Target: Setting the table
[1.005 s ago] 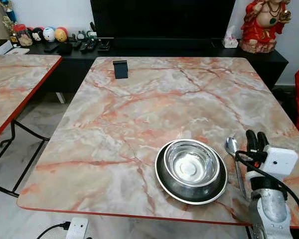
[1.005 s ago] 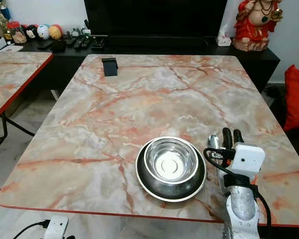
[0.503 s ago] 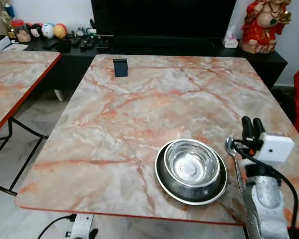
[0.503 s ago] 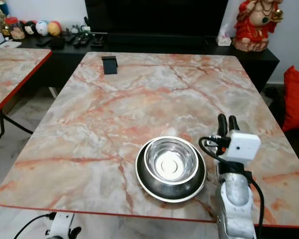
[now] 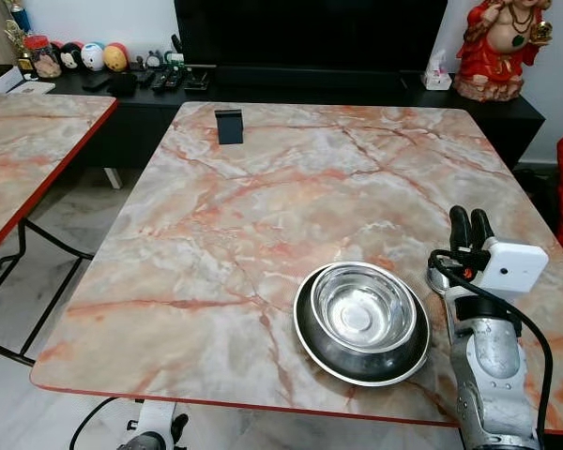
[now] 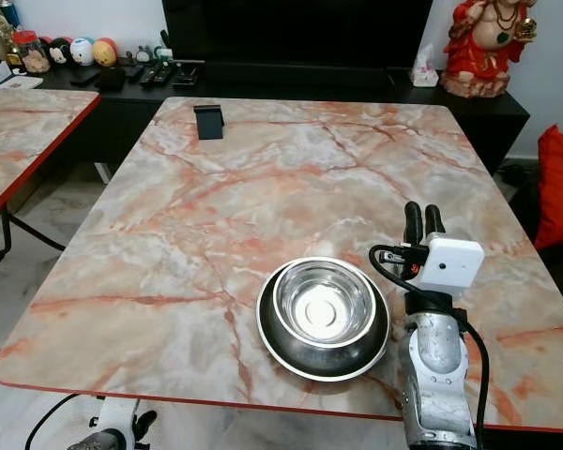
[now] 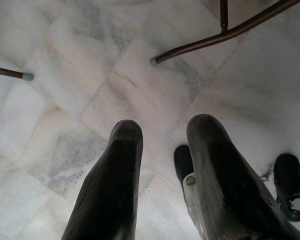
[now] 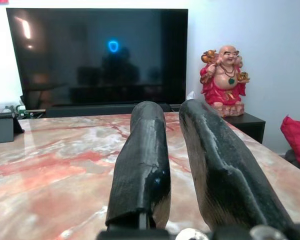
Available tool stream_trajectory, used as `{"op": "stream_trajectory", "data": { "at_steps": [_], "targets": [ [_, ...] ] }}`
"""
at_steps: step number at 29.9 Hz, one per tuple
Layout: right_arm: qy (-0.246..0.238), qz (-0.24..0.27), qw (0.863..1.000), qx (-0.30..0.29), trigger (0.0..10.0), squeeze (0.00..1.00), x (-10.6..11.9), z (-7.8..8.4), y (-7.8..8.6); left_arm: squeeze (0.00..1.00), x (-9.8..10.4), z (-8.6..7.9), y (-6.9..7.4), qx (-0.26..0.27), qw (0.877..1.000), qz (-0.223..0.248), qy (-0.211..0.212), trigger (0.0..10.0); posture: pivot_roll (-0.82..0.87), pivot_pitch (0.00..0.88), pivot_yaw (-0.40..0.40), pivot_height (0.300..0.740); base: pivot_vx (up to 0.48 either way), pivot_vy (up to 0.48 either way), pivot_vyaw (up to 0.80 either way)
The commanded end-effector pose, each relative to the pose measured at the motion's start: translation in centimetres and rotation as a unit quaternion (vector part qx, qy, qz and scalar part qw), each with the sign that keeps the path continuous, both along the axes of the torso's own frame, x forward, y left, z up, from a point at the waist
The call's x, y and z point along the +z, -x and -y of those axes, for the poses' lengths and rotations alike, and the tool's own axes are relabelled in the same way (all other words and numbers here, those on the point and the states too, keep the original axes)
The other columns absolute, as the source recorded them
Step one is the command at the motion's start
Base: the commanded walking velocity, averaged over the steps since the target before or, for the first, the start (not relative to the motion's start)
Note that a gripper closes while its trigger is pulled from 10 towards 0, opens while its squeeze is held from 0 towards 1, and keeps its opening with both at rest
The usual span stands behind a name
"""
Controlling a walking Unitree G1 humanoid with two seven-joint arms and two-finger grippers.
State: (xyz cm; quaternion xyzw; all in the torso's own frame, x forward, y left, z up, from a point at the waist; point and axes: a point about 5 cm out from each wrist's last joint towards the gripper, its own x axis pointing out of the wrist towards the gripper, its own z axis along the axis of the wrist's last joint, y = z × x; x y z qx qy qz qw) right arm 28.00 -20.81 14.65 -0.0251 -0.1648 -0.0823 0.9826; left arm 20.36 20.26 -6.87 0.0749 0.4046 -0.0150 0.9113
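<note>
on the pink and white marble table (image 5: 263, 206), near the front edge, sits a shiny metal bowl (image 5: 361, 309) inside a dark round plate (image 5: 310, 342) — the two are stacked, bowl on top. just beside them, on the robot's right, the right gripper (image 5: 470, 228) is held up above the table with its two black fingers (image 8: 142, 165) pointing away toward the far end; the fingers stand close side by side with a thin gap between them, and nothing is held in them. a white camera box (image 5: 513, 268) sits on that wrist, with a black cable (image 5: 535, 347) looping down the silver arm. a bit of something shiny peeks out by the wrist just right of the plate, but it is too hidden to tell what it is. at the far end of the table stands a small black stand (image 5: 229, 127). behind the table there is a big dark tv (image 8: 97, 55) on a low black shelf (image 5: 150, 94), and a red smiling statue (image 8: 222, 82) on the right. a second marble table (image 5: 28, 159) is on the left. the left gripper (image 7: 165, 145) hangs down over the pale tiled floor (image 7: 90, 100) — its two fingers are a little apart and hold nothing, and thin dark table legs (image 7: 225, 32) show above them.
</note>
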Motion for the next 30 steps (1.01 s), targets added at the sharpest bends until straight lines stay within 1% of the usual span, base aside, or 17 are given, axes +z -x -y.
{"op": "stream_trajectory", "data": {
  "at_steps": [1,3,6,14,18,21,26,30],
  "targets": [
    [0.0,0.005,1.0,-0.008,10.0,0.0,0.22,0.26,-0.18,0.0,-0.08,0.05,0.1,0.001,1.0,-0.005,0.003,10.0,-0.02,0.0,-0.005,0.731,0.0,0.0,0.0],
    [-0.006,0.005,1.0,-0.01,10.0,0.0,0.26,0.3,-0.23,0.0,-0.1,0.04,0.13,0.001,1.0,-0.005,0.004,10.0,-0.02,0.0,-0.004,0.731,0.0,0.0,0.0],
    [0.005,0.001,1.0,-0.007,10.0,0.0,0.19,0.16,-0.28,0.0,-0.13,-0.12,0.27,0.006,1.0,-0.005,0.004,10.0,-0.02,0.0,-0.004,0.731,0.0,0.0,0.0],
    [0.015,0.002,1.0,-0.011,10.0,0.0,0.45,0.27,-0.5,0.0,-0.12,-0.06,0.24,0.011,1.0,-0.003,0.006,10.0,-0.02,0.0,0.001,0.731,0.0,0.0,0.0],
    [0.019,0.005,1.0,-0.009,10.0,0.0,0.56,0.03,-0.52,0.0,-0.12,-0.09,0.26,0.013,1.0,-0.003,0.007,10.0,-0.02,0.0,0.005,0.731,0.0,0.0,0.73],
    [0.017,0.007,1.0,-0.006,10.0,0.0,0.55,-0.07,-0.49,0.0,-0.1,-0.13,0.24,0.014,1.0,-0.002,0.007,10.0,-0.02,0.0,0.005,0.731,0.0,0.277,0.8],
    [0.007,0.009,1.0,-0.009,10.0,0.0,0.53,0.17,-0.39,0.0,-0.08,-0.25,0.23,0.014,1.0,-0.003,0.006,10.0,-0.02,0.0,0.01,0.731,0.0,0.289,0.0],
    [0.007,0.008,1.0,-0.01,10.0,0.0,0.53,0.25,-0.41,0.0,-0.1,-0.26,0.26,0.013,1.0,-0.003,0.006,10.0,-0.02,0.0,0.009,0.731,0.0,0.308,0.0]
  ]
}}
